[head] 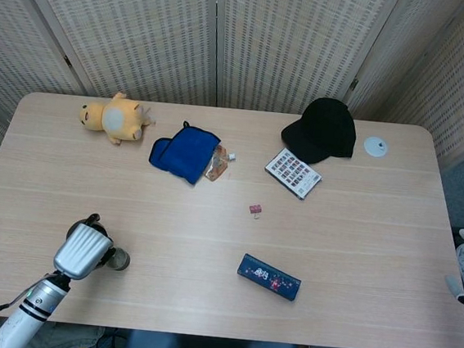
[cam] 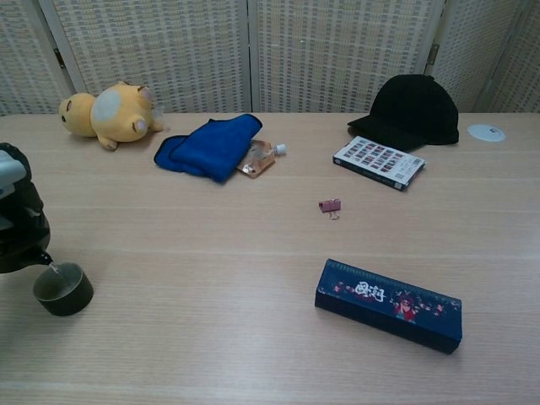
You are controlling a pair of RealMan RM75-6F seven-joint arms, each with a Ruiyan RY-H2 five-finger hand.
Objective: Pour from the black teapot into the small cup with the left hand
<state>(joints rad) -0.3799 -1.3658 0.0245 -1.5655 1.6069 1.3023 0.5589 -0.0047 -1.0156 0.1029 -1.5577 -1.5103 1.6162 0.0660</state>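
1. Head view, hand: the left hand [head: 83, 251] shows as a grey shell over the black teapot [head: 93, 228], of which only a dark sliver appears. The fingers are hidden beneath the shell, so the grip cannot be confirmed from this view. The right hand is partly seen at the right edge.

2. Head view, task things: the small cup [head: 118, 259] stands touching the right side of the left hand. Judgement: the hand sits there so the spout can reach over the cup rim.

3. Head view, count, relative to the small cup: one yellow plush toy [head: 112, 118] far behind; one blue cloth [head: 185, 153] behind and right, one small pouch [head: 217, 165] at the cloth's right edge; one pink clip [head: 255, 211] to the right; one dark blue box [head: 268, 277] further right, level with the cup; one book [head: 293, 172], one black cap [head: 322, 129] and one white disc [head: 374, 146] well away, behind and right.

4. Chest view: the teapot [cam: 18, 237] is at the left frame edge, raised and tipped, its spout just above the cup [cam: 62, 289] rim; a thin stream appears to fall into the cup. Judgement: pouring is under way, and the teapot must be held by the left hand, though the hand [cam: 8, 165] is mostly out of frame.

5. Chest view, count: the same single items appear; one teapot, one cup.
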